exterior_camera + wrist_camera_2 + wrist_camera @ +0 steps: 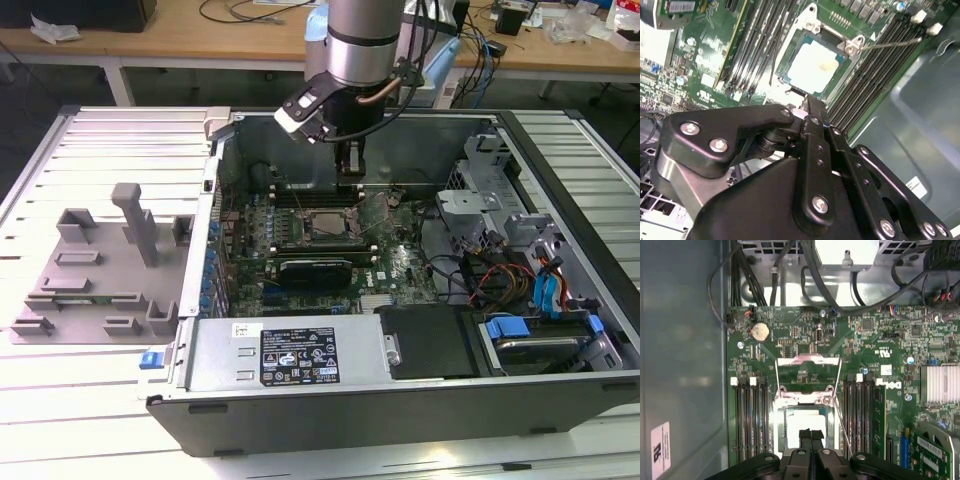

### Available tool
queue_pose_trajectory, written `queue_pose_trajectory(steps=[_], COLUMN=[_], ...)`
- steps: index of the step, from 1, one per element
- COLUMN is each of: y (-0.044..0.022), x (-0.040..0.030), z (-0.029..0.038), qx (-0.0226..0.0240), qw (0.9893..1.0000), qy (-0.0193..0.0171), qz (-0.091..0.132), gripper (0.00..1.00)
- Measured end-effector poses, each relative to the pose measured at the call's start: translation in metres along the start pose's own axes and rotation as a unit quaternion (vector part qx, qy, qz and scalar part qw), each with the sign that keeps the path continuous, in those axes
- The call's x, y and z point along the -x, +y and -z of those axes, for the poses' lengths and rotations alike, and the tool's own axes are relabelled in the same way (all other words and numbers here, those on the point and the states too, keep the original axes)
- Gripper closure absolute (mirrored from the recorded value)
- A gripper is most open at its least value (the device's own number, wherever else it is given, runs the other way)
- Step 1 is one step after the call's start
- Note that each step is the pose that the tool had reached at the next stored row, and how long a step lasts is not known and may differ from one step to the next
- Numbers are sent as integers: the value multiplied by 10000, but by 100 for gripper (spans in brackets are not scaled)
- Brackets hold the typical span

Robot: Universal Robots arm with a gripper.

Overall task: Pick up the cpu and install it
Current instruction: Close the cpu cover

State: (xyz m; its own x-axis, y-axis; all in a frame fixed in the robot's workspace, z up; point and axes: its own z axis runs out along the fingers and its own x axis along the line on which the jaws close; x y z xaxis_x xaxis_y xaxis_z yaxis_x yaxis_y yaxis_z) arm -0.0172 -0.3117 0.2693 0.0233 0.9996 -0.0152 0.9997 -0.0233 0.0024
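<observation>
an open computer case (400, 415) lies on the slatted table (90, 400), green motherboard (405, 262) exposed, grey fixture blocks (95, 270) beside it on the exterior view's left.

Ribbed metal table (70, 400), open computer case (400, 418), grey fixture (90, 285)

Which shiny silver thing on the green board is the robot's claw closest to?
The cpu, the flat square sitting in the socket, right by the gripper. The round battery and ribbed heatsink lie farther off.
</observation>
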Motion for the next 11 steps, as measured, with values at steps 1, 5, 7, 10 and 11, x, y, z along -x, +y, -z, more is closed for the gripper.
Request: queue_pose_trajectory(steps=[1, 5, 7, 10, 11], y=[16, 122, 161, 179, 186], x=[0, -2, -2, -3, -3], z=[0, 0, 0, 0, 0], qx=[0, 0, 0, 0, 0], qw=[10000, 10000, 10000, 10000, 10000], qy=[0, 0, 0, 0, 0], qz=[0, 1, 0, 0, 0], gripper=[89, 89, 89, 89, 89])
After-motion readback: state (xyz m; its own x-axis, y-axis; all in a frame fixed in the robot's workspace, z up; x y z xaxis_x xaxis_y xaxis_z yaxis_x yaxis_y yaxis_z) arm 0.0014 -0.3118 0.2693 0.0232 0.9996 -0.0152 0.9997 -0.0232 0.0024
